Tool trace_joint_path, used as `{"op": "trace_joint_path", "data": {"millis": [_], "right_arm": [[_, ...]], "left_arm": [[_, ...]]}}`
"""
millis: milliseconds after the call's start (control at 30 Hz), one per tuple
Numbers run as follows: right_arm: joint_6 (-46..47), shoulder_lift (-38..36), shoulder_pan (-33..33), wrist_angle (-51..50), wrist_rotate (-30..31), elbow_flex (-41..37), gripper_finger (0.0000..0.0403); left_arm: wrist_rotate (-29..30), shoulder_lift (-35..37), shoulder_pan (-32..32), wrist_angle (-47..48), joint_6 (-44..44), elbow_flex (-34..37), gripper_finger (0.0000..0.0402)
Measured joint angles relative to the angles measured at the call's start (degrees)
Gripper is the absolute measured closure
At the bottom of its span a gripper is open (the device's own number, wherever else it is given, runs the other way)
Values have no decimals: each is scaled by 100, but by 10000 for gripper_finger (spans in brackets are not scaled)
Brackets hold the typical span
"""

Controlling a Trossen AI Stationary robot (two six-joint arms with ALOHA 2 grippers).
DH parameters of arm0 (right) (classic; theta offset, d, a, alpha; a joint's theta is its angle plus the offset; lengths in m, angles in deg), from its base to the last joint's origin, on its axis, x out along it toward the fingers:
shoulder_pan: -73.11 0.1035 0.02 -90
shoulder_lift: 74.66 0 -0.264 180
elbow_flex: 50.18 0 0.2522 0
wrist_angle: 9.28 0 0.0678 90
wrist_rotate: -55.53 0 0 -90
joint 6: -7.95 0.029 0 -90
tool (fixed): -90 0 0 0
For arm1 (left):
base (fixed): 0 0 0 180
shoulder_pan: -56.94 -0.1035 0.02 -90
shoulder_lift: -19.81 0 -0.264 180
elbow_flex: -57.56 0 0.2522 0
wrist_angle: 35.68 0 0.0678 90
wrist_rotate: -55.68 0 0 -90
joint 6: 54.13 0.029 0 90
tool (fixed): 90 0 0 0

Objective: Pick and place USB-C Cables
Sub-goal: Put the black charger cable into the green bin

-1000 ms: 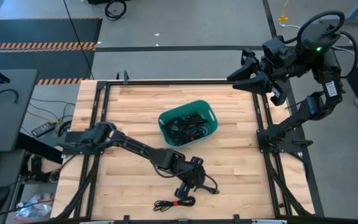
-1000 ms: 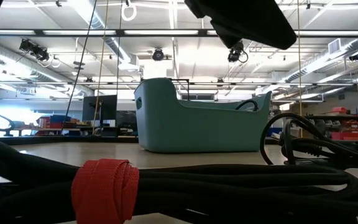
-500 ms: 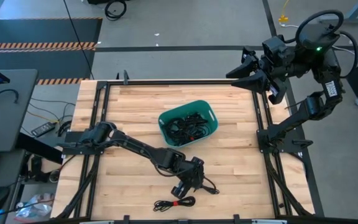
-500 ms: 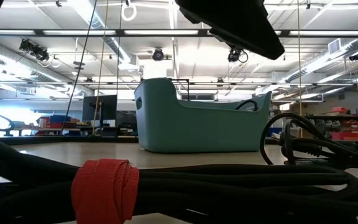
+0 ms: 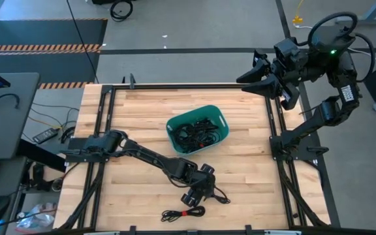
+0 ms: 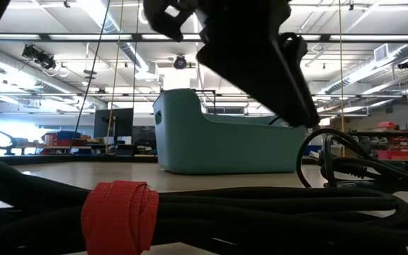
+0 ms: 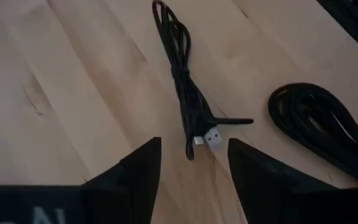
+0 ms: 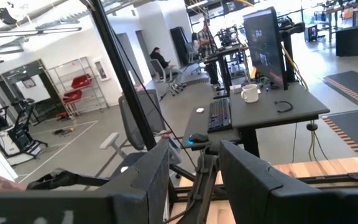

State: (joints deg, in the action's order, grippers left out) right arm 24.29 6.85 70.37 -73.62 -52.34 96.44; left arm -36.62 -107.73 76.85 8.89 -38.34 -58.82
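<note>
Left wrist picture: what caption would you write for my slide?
The left gripper, open, hovers over a loose black cable on the wooden table.

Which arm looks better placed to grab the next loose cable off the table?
The left. Its open gripper hangs right over a loose cable on the table, fingers straddling the plug end. The right gripper is raised at the far corner, away from any cable.
</note>
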Motion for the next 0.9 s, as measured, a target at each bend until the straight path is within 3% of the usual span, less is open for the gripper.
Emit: {"op": "trace_joint_path", "data": {"millis": [900], "right_arm": [[-53,0,0,-49,-22,0,257]], "left_arm": [[7,-399,36,-438,46,1,205]]}}
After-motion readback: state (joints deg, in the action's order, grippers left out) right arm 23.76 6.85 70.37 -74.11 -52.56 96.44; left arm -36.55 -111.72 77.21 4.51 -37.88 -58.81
